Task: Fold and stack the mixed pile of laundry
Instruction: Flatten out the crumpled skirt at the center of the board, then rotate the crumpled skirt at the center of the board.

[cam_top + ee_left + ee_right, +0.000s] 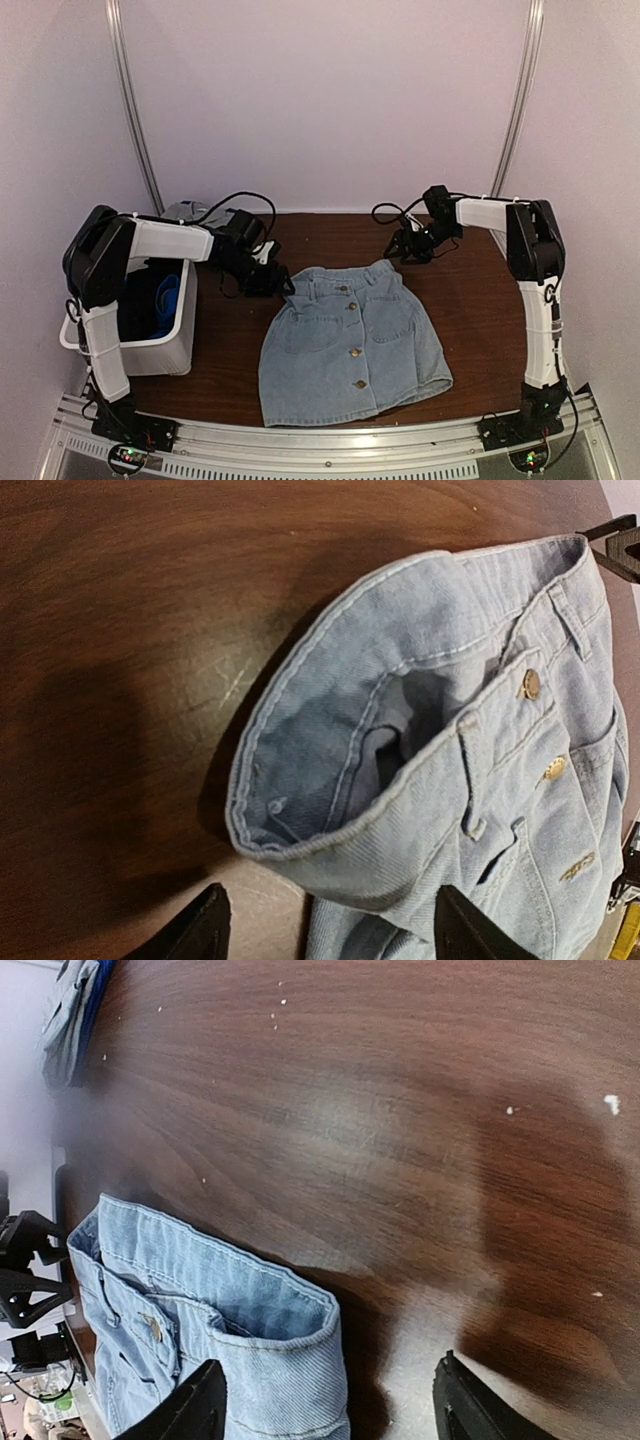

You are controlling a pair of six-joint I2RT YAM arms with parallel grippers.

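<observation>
A faded light-blue denim skirt (350, 340) lies flat in the middle of the table, buttons up, waistband toward the back. My left gripper (272, 280) hovers at the waistband's left corner, open. In the left wrist view the gaping waistband (400, 740) sits just ahead of the left gripper (335, 935), with nothing pinched. My right gripper (410, 248) is at the waistband's right corner, also open. In the right wrist view the denim corner (260, 1340) lies beside one finger of the right gripper (330, 1410), and bare wood fills the rest of the gap.
A white bin (165, 345) stands at the left, holding black and bright blue fabric (165, 295). A pale grey-blue piece (185, 212) lies at the back left, and the right wrist view shows this pale piece (70, 1010) too. The table's back edge meets the wall.
</observation>
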